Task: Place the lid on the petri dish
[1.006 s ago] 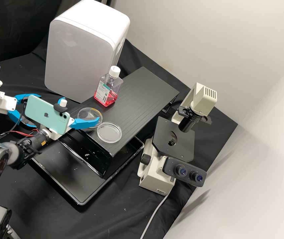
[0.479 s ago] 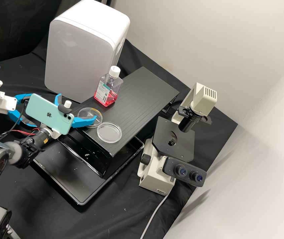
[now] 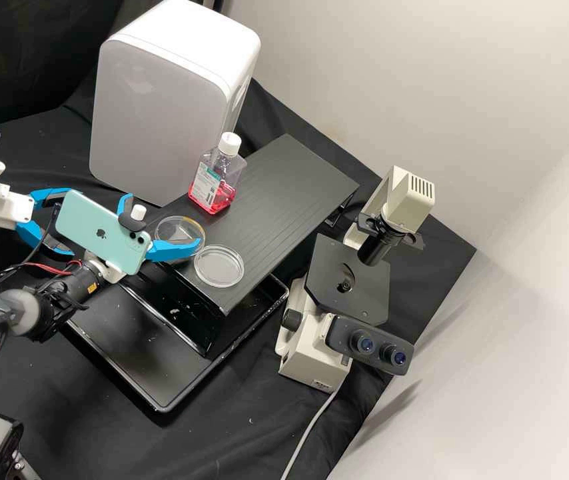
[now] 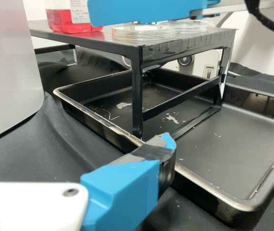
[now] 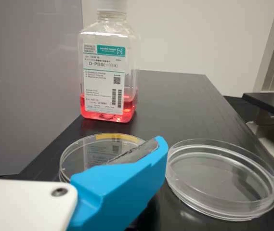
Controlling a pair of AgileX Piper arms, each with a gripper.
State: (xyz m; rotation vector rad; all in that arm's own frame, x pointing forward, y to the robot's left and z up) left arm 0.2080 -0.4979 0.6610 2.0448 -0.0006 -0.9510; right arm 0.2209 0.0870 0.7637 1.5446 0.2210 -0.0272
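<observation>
So, the lid (image 5: pixel 86 154) first: thin clear plastic, yellowish along the far rim, lying flat on the black rack (image 3: pixel 284 193), left of centre in the high view. Probably the lid rather than the base, going by the fingers (image 5: pixel 127 178) around it, but honestly can't say for sure. Just beside it toward the lower right, the petri dish (image 3: pixel 218 265), clear and open; touching or not, hard to tell. Looks feather-light, stiff, slick, and easy to crack or flick away if squeezed hard. Best taken across the outer rim on opposite sides, low on the wall, gently, and kept level on the way over. As for the right gripper (image 3: pixel 164 228): spread wide, one blue finger either side of the lid, not clamped on anything. Over at the far left of the high view, the left gripper (image 3: pixel 50 220), fingers apart too, holding nothing. Behind the dishes, a flask of pink liquid (image 3: pixel 216 179), then a big white box (image 3: pixel 164 93) at upper left. Under the rack, a black tray (image 3: pixel 151 360). Off to the right, a microscope (image 3: pixel 348 280).
</observation>
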